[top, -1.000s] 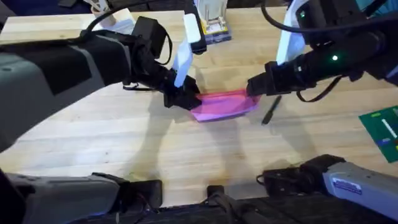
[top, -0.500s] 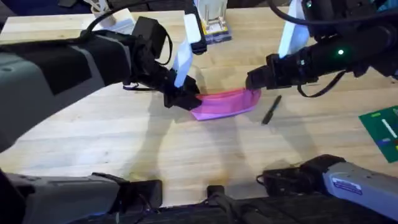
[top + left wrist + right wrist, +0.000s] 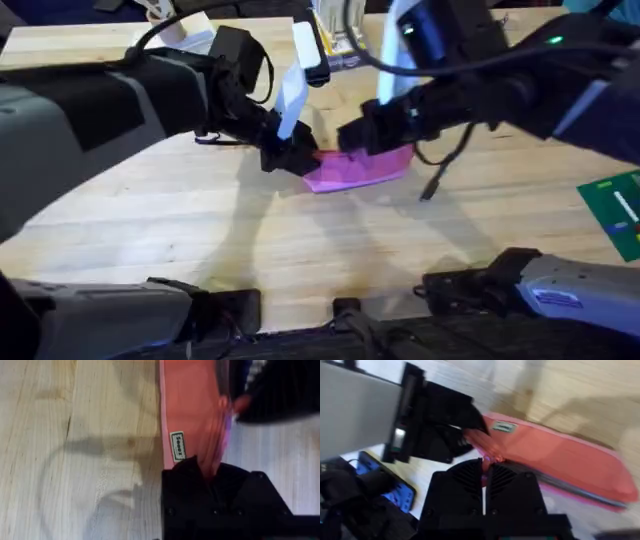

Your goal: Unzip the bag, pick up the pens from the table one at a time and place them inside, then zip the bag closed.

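Overhead: I have left claw (image 3: 290, 157) clamping bag (image 3: 360, 168), right claw (image 3: 352, 137) pinching the zip; excess pull risks slippage

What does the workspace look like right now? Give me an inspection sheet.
Surface: light wooden table, bare in front.
Job's things: pink bag lies mid-table; one black pen lies on the table to its right, not yet in the bag.
Clutter: green board at the right edge; boxes and white items at the far edge.
Grippers: left gripper is clamped on the bag's left end; right gripper is shut at the zipper line, near the left end.
Cables: black cable hangs from the right arm over the bag's right end.
Surroundings: two more grey-and-black arms along the near edge of the table.
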You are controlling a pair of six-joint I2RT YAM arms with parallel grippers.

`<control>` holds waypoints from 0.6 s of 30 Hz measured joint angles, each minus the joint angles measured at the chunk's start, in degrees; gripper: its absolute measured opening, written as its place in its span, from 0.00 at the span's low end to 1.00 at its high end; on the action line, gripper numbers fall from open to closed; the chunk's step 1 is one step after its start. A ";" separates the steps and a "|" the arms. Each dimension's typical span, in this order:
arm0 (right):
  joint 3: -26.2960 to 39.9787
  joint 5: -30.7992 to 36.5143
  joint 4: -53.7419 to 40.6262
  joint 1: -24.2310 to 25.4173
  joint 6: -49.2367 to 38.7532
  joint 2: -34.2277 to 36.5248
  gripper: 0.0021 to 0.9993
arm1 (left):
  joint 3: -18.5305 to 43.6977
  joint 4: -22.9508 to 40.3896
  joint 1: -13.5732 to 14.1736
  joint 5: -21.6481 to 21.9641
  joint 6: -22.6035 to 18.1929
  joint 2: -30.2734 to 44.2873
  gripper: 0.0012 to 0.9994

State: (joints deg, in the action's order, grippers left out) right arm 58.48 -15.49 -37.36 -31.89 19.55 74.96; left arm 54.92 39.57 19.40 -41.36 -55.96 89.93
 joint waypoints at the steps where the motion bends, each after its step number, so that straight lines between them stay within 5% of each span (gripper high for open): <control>1: 0.00 0.04 1.24 -1.07 0.92 0.44 0.03 | 0.00 -0.02 -0.02 0.02 0.00 0.00 0.05; 15: 0.00 1.52 6.90 -6.29 6.94 2.68 0.03 | 0.00 0.04 -0.37 0.11 0.00 0.01 0.04; 16: 0.09 -0.11 7.54 -5.28 6.89 2.43 0.34 | 0.00 -0.17 -0.33 0.02 0.00 0.00 0.04; 18: 0.89 -1.07 6.96 -4.38 5.67 1.32 0.62 | 0.00 -0.09 -0.13 0.04 -0.06 0.00 0.04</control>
State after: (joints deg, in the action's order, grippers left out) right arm 59.37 -16.55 -30.40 -36.28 25.22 76.28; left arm 54.92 39.48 19.27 -41.32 -56.03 89.93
